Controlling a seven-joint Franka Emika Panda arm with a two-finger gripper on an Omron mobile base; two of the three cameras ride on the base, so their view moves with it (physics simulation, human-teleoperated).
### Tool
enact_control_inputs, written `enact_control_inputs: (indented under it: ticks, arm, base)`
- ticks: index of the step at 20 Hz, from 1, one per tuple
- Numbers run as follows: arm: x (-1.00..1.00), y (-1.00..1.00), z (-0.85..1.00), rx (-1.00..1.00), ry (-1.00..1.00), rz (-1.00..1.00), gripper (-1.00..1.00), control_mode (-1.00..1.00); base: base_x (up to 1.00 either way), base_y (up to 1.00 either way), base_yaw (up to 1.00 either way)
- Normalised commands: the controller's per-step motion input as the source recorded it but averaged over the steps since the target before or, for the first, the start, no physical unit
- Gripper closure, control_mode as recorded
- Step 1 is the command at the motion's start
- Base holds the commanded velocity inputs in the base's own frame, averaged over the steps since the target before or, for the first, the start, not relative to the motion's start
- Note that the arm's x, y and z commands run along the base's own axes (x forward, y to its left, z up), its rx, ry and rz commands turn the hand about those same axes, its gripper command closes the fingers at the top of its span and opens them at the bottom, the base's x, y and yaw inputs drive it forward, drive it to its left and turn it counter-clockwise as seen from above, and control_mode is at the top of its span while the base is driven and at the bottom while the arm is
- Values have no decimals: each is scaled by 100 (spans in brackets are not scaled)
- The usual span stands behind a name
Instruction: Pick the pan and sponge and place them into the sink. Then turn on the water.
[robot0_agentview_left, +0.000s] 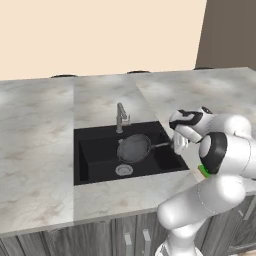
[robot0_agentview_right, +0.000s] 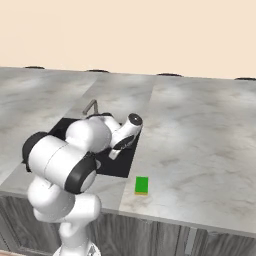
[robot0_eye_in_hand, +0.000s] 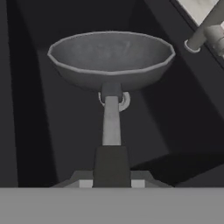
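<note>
The grey pan (robot0_agentview_left: 133, 149) hangs low in the black sink (robot0_agentview_left: 95, 156), just above the round silver drain (robot0_agentview_left: 124, 170). My gripper (robot0_agentview_left: 174, 145) is at the basin's right edge, shut on the end of the pan's thin handle (robot0_eye_in_hand: 111, 127). The hand view looks along that handle to the pan bowl (robot0_eye_in_hand: 111, 54), with my gripper (robot0_eye_in_hand: 111, 175) closed around the dark grip. The green sponge (robot0_agentview_right: 142, 185) lies flat on the counter, to the right of the sink near the front edge, apart from the gripper. My arm partly hides the sponge (robot0_agentview_left: 203, 171) in the left base view. No stream falls from the faucet (robot0_agentview_left: 120, 117).
Grey marble counter (robot0_agentview_left: 40, 150) surrounds the sink on all sides. The faucet (robot0_eye_in_hand: 205, 30) stands at the basin's back rim, close behind the pan. Cabinet fronts (robot0_agentview_left: 125, 240) run below the counter's front edge.
</note>
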Motion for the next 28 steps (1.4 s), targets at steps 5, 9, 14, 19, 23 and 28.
enact_control_inputs:
  ticks: [5, 9, 14, 19, 23, 28]
  arm:
    - [35, 48, -24, 0, 0, 12, 100, -100]
    - [38, 41, -29, -5, 0, 6, 100, -100]
    - [22, 34, -26, -18, 0, 3, 100, -100]
    - [17, 35, -31, -22, 0, 1, 100, -100]
    - [29, 44, -26, -9, 0, 5, 100, -100]
    - [29, 44, -21, -3, 0, 8, 100, -100]
  base:
    - [0, 0, 0]
    - [0, 0, 0]
    - [0, 0, 0]
    - [0, 0, 0]
    - [0, 0, 0]
    - [0, 0, 0]
